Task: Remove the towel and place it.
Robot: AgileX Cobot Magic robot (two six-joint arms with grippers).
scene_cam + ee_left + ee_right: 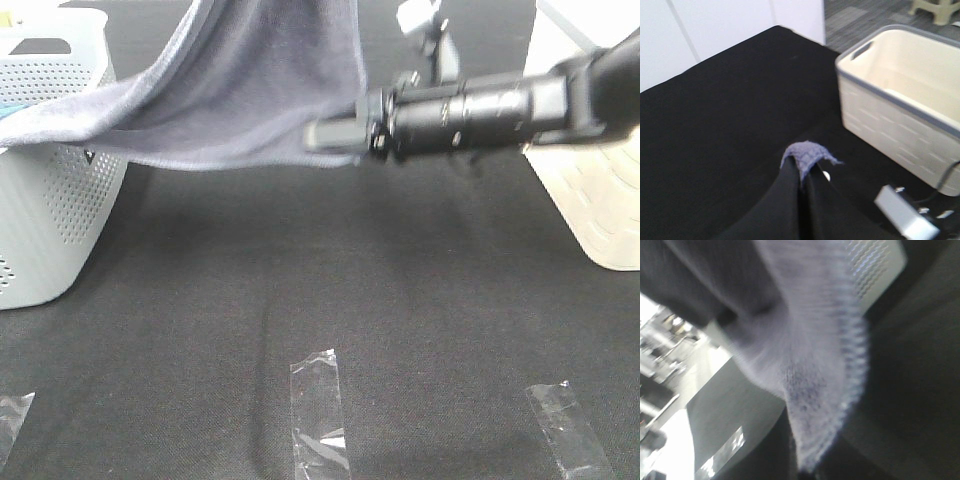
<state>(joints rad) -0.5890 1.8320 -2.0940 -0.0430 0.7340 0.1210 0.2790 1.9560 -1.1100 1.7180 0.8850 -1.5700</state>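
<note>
The grey-lavender towel (250, 90) hangs stretched above the table, one end still draped over the rim of the grey perforated basket (50, 220) at the left. My right gripper (335, 135) reaches in from the right and is shut on the towel's lower hem; it looks blurred. The towel (810, 365) covers the upper left and middle of the right wrist view, and the dark fingers show at the bottom; the basket (875, 270) shows behind it. My left gripper (802, 175) is shut on a small tuft of the towel (807, 152), high over the table. It is out of the exterior view.
A cream basket (590, 180) stands at the right; it also shows in the left wrist view (900, 100). Three clear tape strips (318, 410) (565, 425) (12, 415) lie on the black tablecloth (300, 270) near the front edge.
</note>
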